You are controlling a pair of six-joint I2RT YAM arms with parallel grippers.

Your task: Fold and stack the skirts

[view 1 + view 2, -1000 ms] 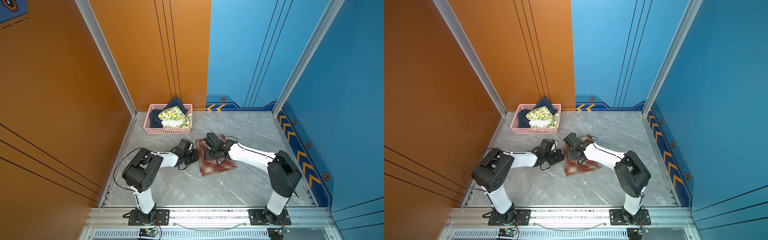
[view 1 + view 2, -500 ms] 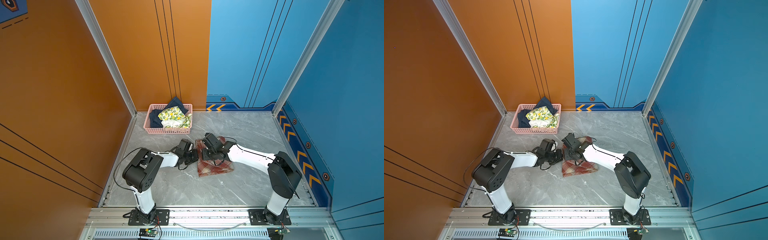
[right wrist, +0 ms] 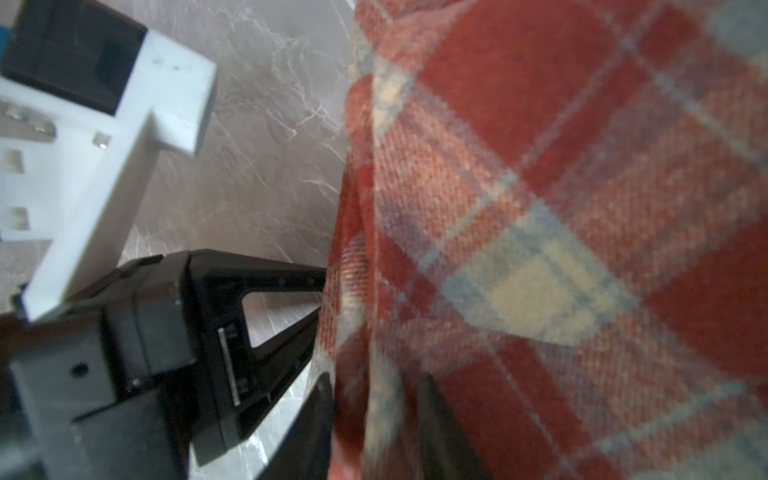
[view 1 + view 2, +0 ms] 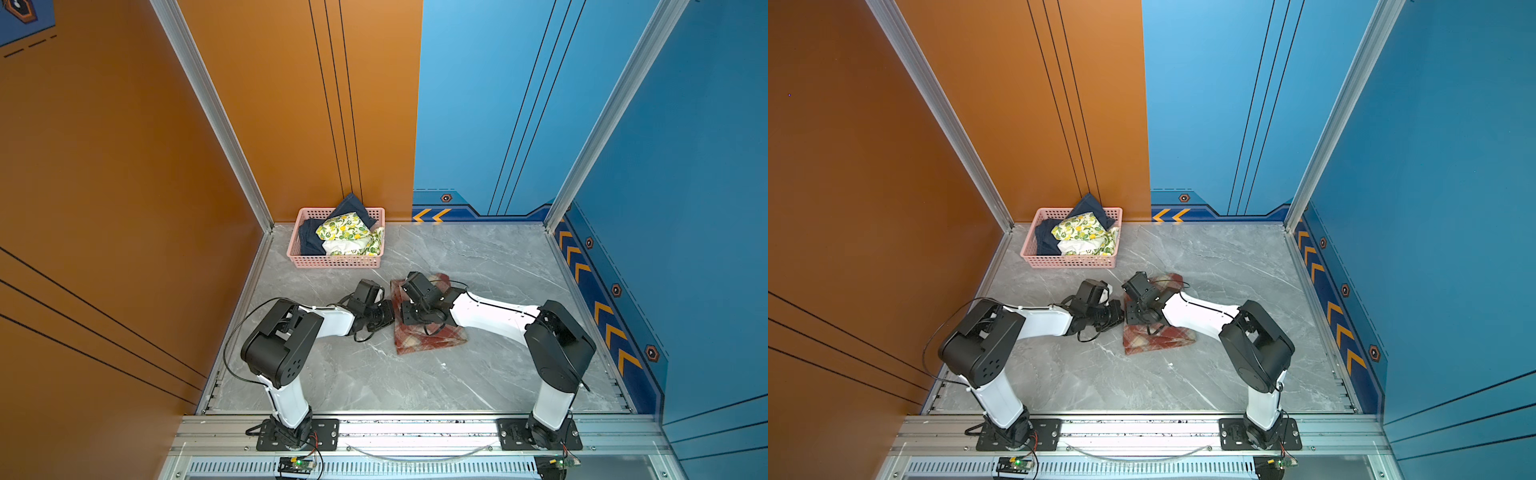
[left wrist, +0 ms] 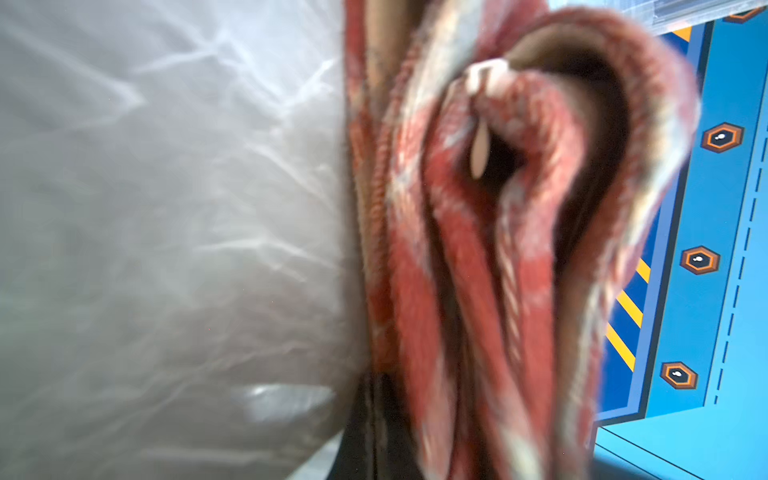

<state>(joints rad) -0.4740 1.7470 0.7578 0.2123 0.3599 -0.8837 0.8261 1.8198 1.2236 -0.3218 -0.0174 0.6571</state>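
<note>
We risk the fold springing open: left claw [image 4: 390,311] clamped on the rust-red plaid woolly skirt [image 4: 432,338], right claw [image 3: 374,407] apart astride it.

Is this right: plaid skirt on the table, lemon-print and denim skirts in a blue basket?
No: both top views show the basket pink, not blue. The plaid skirt lies on the table; the lemon-print skirt and denim skirt sit in it.

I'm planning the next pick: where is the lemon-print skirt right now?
In both top views the lemon-print skirt lies in the pink basket at the far left corner of the table, atop the denim skirt, well behind the plaid skirt.
</note>
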